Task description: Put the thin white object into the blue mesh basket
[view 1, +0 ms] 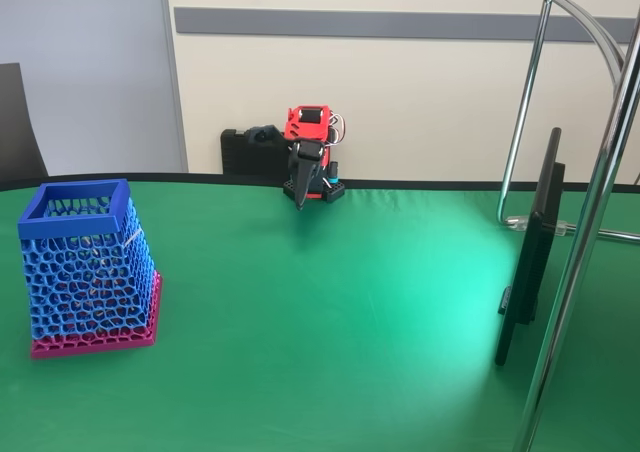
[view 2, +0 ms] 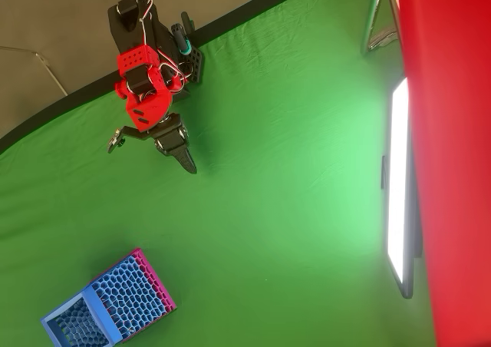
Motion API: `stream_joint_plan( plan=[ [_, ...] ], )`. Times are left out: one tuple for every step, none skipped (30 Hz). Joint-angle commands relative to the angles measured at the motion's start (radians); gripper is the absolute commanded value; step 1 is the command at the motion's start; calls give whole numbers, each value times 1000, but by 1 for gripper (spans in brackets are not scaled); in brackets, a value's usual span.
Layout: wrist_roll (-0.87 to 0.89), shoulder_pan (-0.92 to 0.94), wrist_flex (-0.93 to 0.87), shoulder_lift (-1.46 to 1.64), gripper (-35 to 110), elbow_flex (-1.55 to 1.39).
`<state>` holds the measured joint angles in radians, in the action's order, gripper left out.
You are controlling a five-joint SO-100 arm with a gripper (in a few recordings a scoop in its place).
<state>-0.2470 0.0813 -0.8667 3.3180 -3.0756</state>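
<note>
1. Closest to the fixed camera, on the left, is the blue mesh basket (view 1: 88, 267). It's standing upright on the green table (view 1: 330, 312), with its pink base flat on the cloth. From overhead it sits at the bottom-left (view 2: 107, 305).
2. The thin white object (view 1: 132, 238) looks like the pale sliver lying against the basket's upper right corner, just under the rim. It's so skinny I honestly can't tell if it's inside the mesh or just leaning on the outside.
3. Over on the right there's a flat dark panel (view 1: 530, 252) standing on edge, next to a chrome stand (view 1: 590, 222).
4. Way at the back edge is the red and black arm, folded up, with the gripper (view 1: 300, 194) pointing down at the cloth. In the overhead view (view 2: 186, 161) the fingers look pressed together with nothing in them, well apart from the basket.
</note>
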Motion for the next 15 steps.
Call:
stream_joint_plan(
  plan=[
    [-5,3,-6,8,1,-8],
    [-5,5,-8,8,1,-8],
    [-11,5,-9,8,1,-8],
    [-20,5,-11,8,1,-8],
    [-29,3,-12,8,5,-8],
    [-44,3,-14,8,11,-8],
    [-51,2,-14,8,14,-8],
    [-71,-3,-15,8,15,-8],
    [-110,-3,-21,8,15,-8],
    [-181,-3,-37,8,14,-8],
    [-272,-3,-63,8,13,-8],
    [-321,-9,-78,8,12,-8],
    [-377,-17,-97,8,11,-8],
    [-388,-17,-107,8,9,-8],
    [-391,-17,-109,8,8,-8]
  ],
)
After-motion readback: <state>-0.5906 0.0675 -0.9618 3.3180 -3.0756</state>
